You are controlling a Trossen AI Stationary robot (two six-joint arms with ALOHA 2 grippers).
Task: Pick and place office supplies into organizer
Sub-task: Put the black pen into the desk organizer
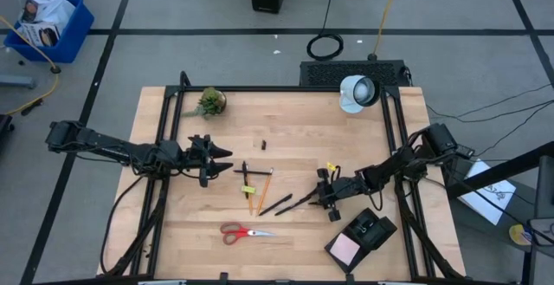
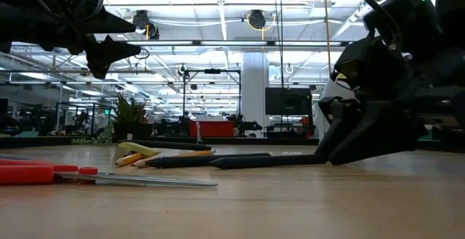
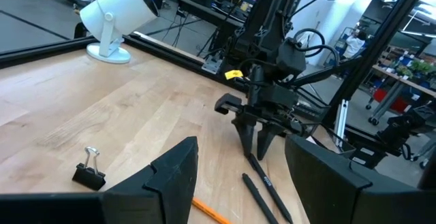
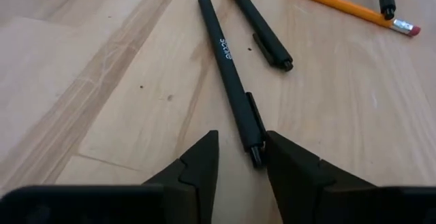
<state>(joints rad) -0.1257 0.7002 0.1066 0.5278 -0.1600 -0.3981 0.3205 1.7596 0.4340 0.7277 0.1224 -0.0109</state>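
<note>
Two black pens (image 1: 279,204) (image 1: 305,200) lie side by side at mid-table, beside orange pencils (image 1: 267,185). The red-handled scissors (image 1: 245,231) lie toward the near edge. The black organizer (image 1: 377,227) sits at the near right with a pink sticky-note pad (image 1: 344,249) at its near end. My right gripper (image 4: 242,146) is down at the table, slanting downward. It is open, its fingers on either side of the clip end of one pen (image 4: 231,81). My left gripper (image 1: 216,154) hovers open above the table's left half, holding nothing. My right gripper has a fingertip on each side of the pen's clip end (image 4: 253,142), coming at it slanting down from the table's right, along the pen. One finger (image 4: 286,163) stands right against the pen; I cannot tell whether it touches. The pen lies flat on the table.
A small black binder clip (image 3: 88,174) lies far of the pens. A green potted plant (image 1: 209,102) stands at the far left and a round white lamp (image 1: 356,93) at the far right. Bare wood lies between the pens and the organizer.
</note>
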